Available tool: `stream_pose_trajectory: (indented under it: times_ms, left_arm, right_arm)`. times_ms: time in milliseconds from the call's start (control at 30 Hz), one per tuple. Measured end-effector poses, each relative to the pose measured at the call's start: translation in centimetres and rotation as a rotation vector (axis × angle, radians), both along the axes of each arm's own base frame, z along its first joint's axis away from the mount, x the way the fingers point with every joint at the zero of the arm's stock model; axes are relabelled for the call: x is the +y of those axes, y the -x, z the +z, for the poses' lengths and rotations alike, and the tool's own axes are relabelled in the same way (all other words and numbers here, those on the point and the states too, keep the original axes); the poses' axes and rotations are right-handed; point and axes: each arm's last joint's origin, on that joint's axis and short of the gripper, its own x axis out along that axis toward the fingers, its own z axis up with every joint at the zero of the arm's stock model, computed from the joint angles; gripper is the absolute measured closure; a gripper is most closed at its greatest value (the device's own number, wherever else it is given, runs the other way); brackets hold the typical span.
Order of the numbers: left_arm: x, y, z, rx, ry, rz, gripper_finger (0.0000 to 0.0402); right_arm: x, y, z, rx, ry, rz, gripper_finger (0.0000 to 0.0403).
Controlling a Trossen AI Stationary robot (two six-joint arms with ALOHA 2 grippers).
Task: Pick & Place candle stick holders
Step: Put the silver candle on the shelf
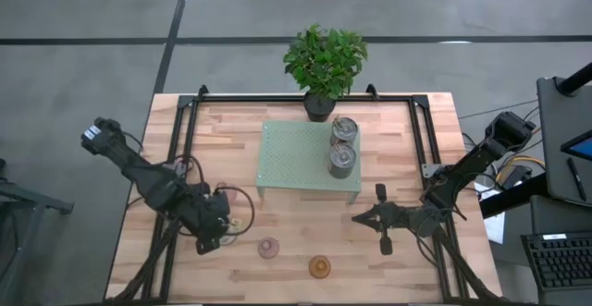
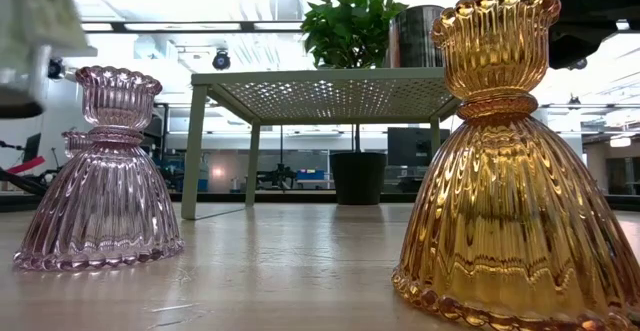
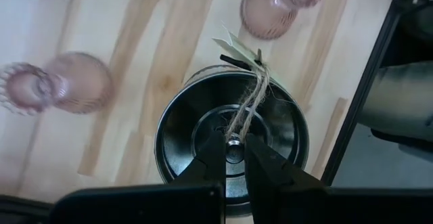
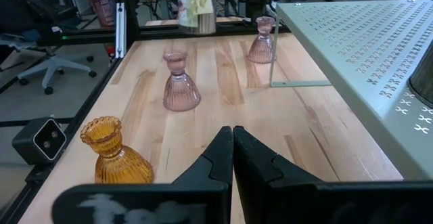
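My left gripper [image 3: 234, 149] is shut on a silvery metallic holder [image 3: 183, 132] near the table's front left; in the high view the gripper [image 1: 215, 232] hides it. Two pale pink glass holders [image 1: 239, 225] [image 1: 268, 247] and an amber one [image 1: 319, 267] stand on their wide bases on the wood. Two more silvery holders [image 1: 344, 128] [image 1: 341, 162] stand on the green perforated shelf [image 1: 291, 158]. My right gripper [image 1: 363, 219] is shut and empty, right of the amber holder; it also shows in the right wrist view [image 4: 233, 149]. My left gripper pinches the small central socket [image 3: 235, 140] in the middle of the holder's round top between its two fingers. The fingers come from above, pointing down. Twine [image 3: 252, 102] with a paper tag runs from the socket. The holder stays upright below the fingers and appears clear of the table [image 4: 196, 7].
A potted green plant [image 1: 324, 61] stands at the table's far edge behind the shelf. A black metal frame [image 1: 190, 149] runs along the table's sides. The amber holder and a pink one stand between the shelf and the front edge.
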Motion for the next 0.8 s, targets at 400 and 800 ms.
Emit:
stream_pose_trajectory:
  times_ms: [400, 800]
  left_arm:
    - [3.7, -1.8, 3.5, -0.078, -0.042, -0.015, 0.0381]
    - [8.1, -3.0, 6.9, -0.202, -0.106, -0.015, 0.0381]
  right_arm:
    - [0.0, 0.0, 0.0, 0.002, 0.002, 0.000, 0.0394]
    - [0.0, 0.0, -0.1, 0.005, 0.005, 0.000, 0.0394]
